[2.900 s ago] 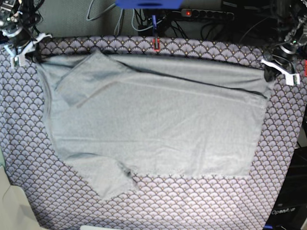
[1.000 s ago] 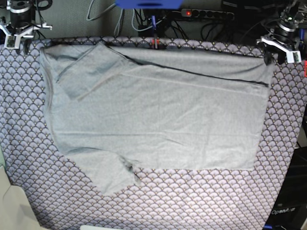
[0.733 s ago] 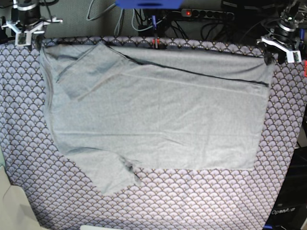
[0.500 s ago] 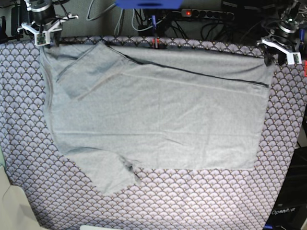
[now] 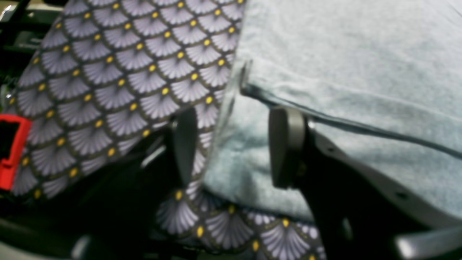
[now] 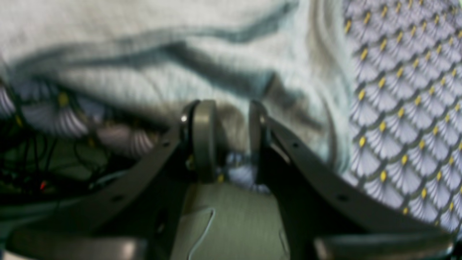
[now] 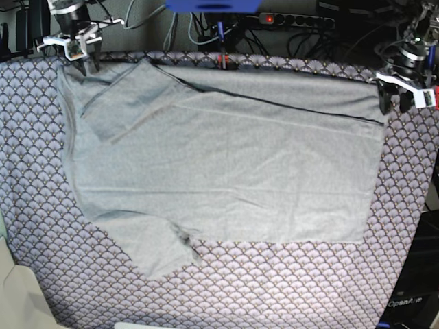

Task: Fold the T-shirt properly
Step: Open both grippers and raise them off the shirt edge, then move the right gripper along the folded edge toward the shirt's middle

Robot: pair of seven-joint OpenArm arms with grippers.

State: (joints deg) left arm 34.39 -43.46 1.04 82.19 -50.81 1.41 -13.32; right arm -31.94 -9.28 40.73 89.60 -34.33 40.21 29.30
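Observation:
The light grey T-shirt (image 7: 226,164) lies spread on the scallop-patterned cloth (image 7: 274,288), with its far strip folded over and one sleeve folded in at the far left. My right gripper (image 7: 80,63) hangs at the shirt's far left corner. In the right wrist view, this gripper (image 6: 232,139) has its jaws a little apart at the shirt's (image 6: 144,54) rumpled edge. My left gripper (image 7: 393,103) is at the far right corner. In the left wrist view, this gripper (image 5: 234,148) is open, with its jaws straddling the shirt's (image 5: 343,54) corner.
A red clamp (image 7: 223,63) grips the cloth at the back edge and another red thing, at the right edge, shows in the left wrist view (image 5: 12,151). A power strip (image 7: 295,19) and cables lie behind the table. A pale object (image 7: 20,301) sits at the front left corner.
Both grippers let go of the shirt's far corners after drawing them back. Since then the right gripper has moved rightward along the back edge. The left gripper has shifted slightly. The shirt lies still.

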